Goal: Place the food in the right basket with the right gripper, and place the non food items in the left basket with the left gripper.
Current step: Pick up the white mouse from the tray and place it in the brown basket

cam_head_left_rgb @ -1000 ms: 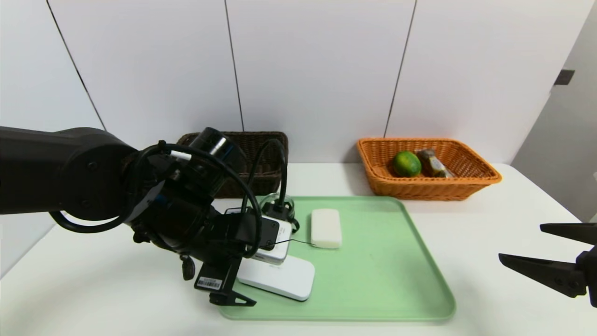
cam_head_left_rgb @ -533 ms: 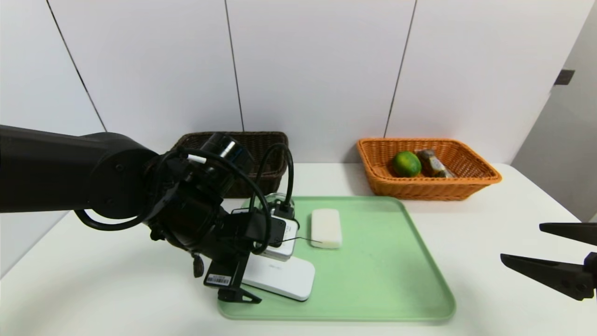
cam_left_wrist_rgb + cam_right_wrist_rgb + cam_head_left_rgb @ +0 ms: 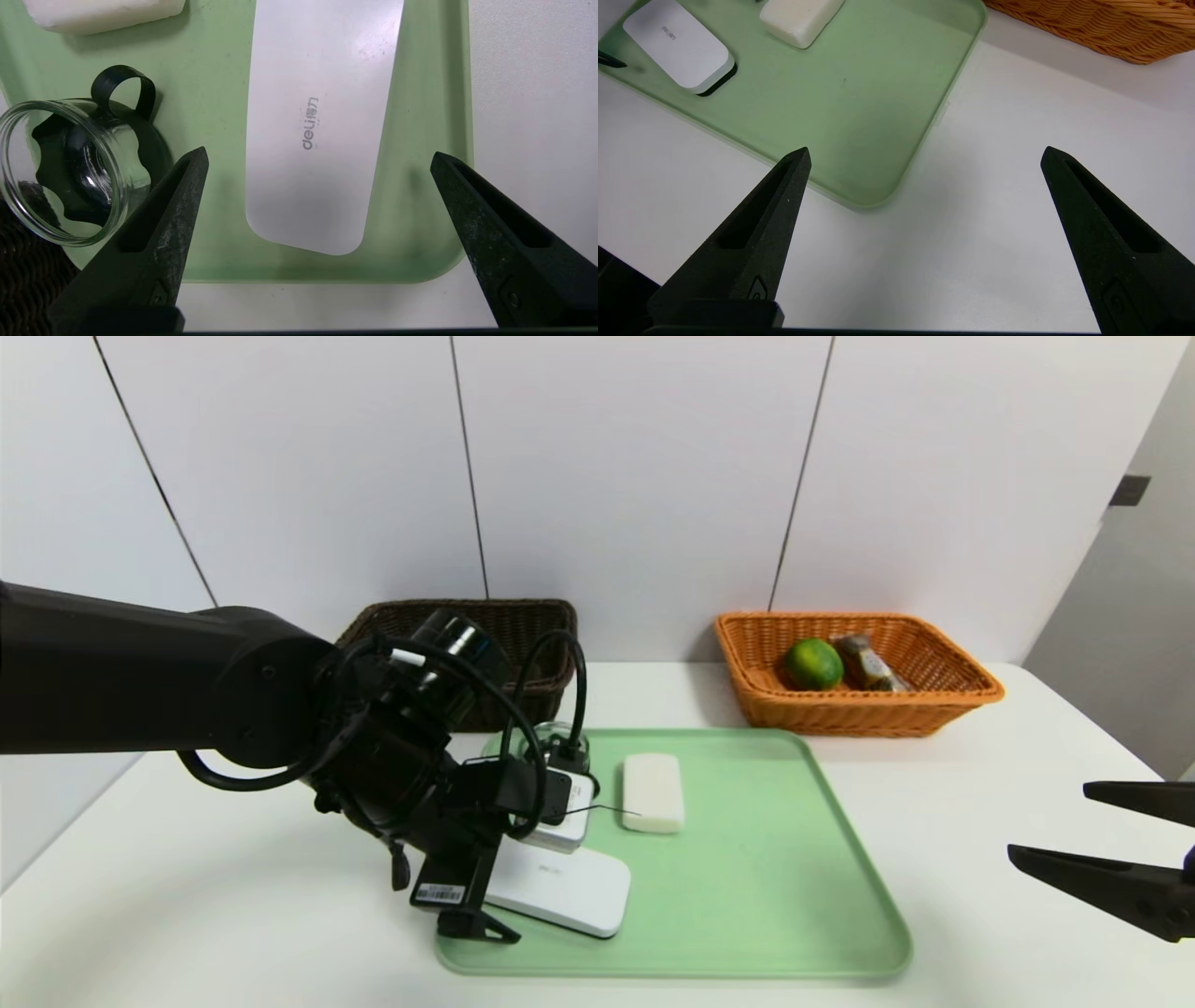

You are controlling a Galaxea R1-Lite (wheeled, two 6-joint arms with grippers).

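White case point(image 3: 317, 130): you're hovering the left gripper point(image 3: 317, 158) wide open w/ nothing held; keep straddling its long edges, avoiding the glass cup point(image 3: 65, 172).

We read one brand, "deli" followed by small characters we cannot make out, printed in grey on the flat white case point(image 3: 317, 126) lying on the green tray point(image 3: 210, 196). On the left gripper point(image 3: 467, 924) we see a white barcode sticker point(image 3: 440, 893), but its print is too small to read. We find no other legible text.
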